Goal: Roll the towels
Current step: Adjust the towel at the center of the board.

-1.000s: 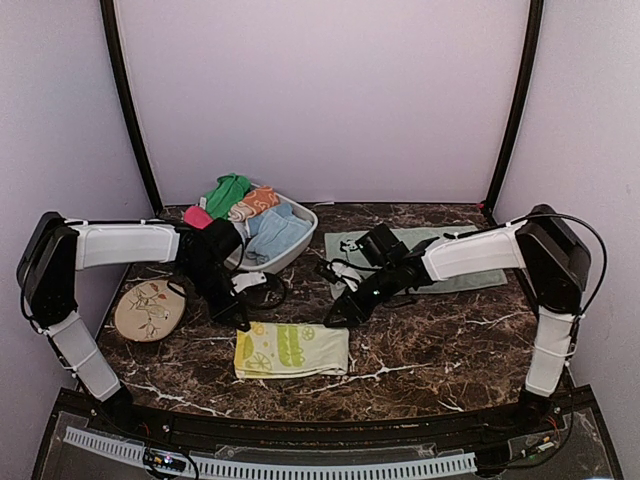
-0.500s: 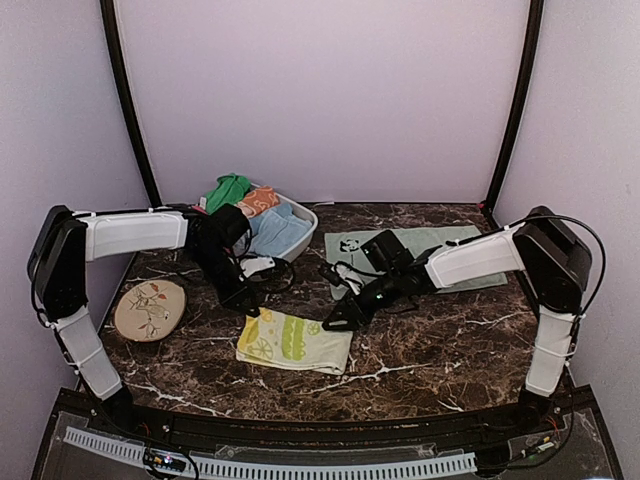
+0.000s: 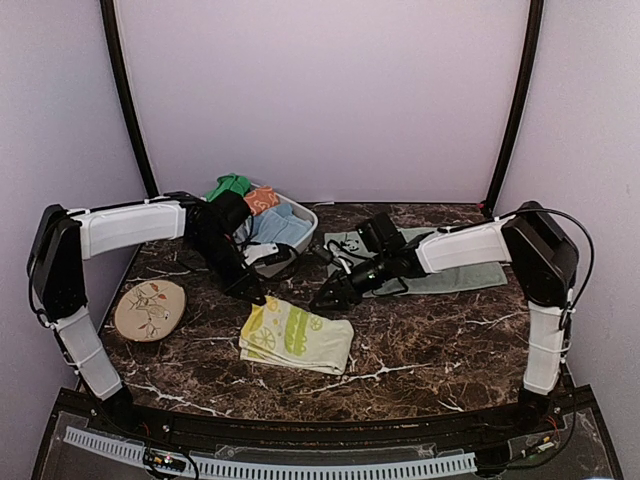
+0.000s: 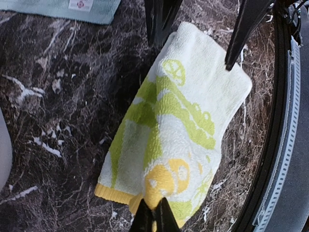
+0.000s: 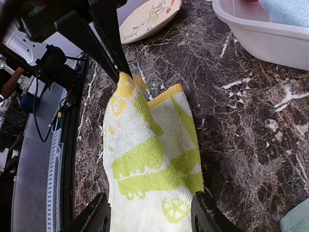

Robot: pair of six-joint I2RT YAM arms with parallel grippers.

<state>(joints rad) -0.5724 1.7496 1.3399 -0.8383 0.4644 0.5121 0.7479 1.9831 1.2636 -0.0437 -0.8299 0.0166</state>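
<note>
— Where's the yellow-lime towel point(image 3: 296, 338)?
— Lying on the desk point(image 3: 440, 340), front centre. The left end effector point(image 4: 153, 210) is clenched on its yellow corner, holding it up, likely to start the roll.
— And the right end effector point(image 5: 150, 208)?
— Released, with its jaws hovering above the towel.

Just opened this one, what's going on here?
Two robot arms are working on a yellow-lime towel on the table. The left gripper is shut on one corner of it. The right gripper is open, its fingers hovering above the towel. No roll has been started yet. A mint towel lies flat behind, and more cloths sit in a basin.
</note>
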